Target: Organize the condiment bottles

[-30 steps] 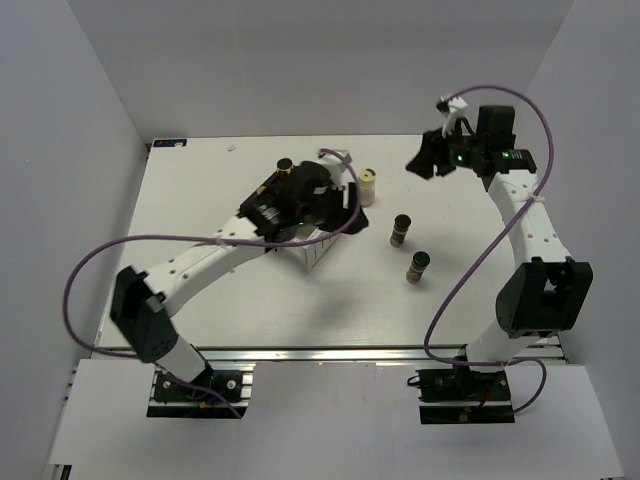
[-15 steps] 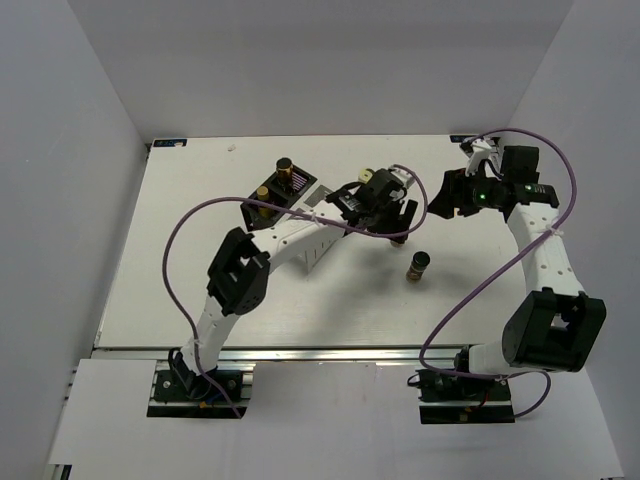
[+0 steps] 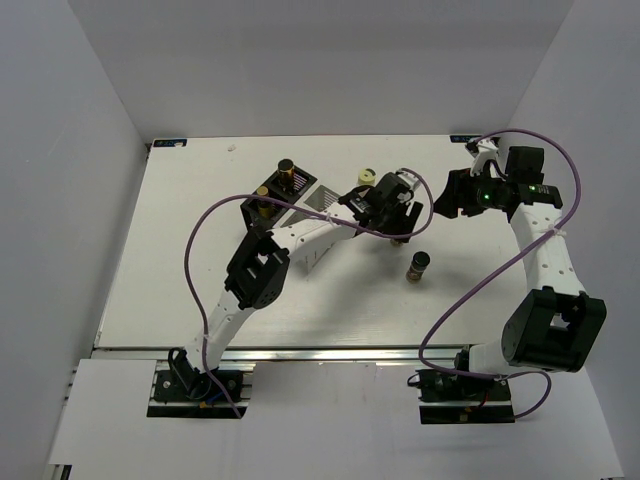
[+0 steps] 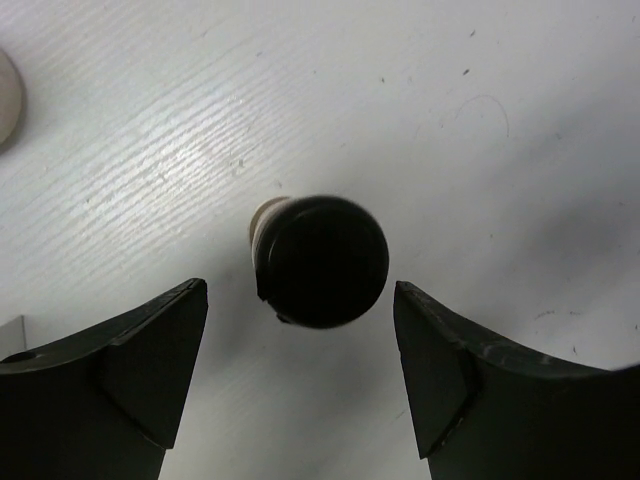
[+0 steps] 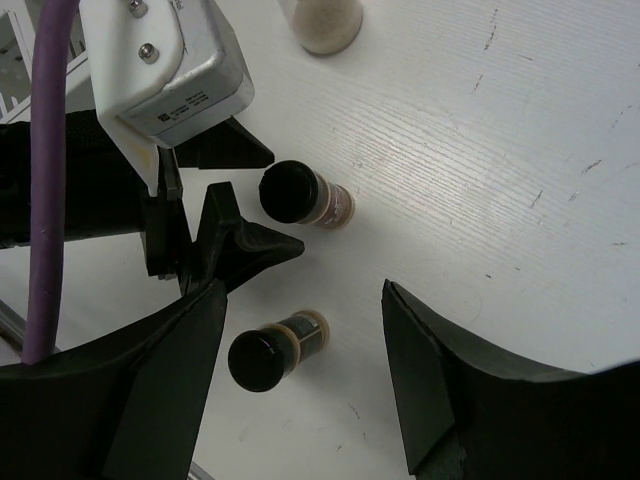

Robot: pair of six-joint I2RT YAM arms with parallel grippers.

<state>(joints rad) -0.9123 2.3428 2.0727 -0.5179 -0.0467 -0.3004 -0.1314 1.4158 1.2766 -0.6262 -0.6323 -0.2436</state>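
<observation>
We have our left arm (image 3: 310,232) stretched far across the middle, the left gripper (image 4: 300,290) angled downward with its jaws spread wide. Our right arm (image 3: 545,250) reaches forward along the right side, the right gripper (image 5: 300,300) angled leftward, jaws likewise wide apart

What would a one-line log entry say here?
left end effector: open, flanking black-capped brown bottle | right end effector: open, empty | second brown bottle: untouched
</observation>
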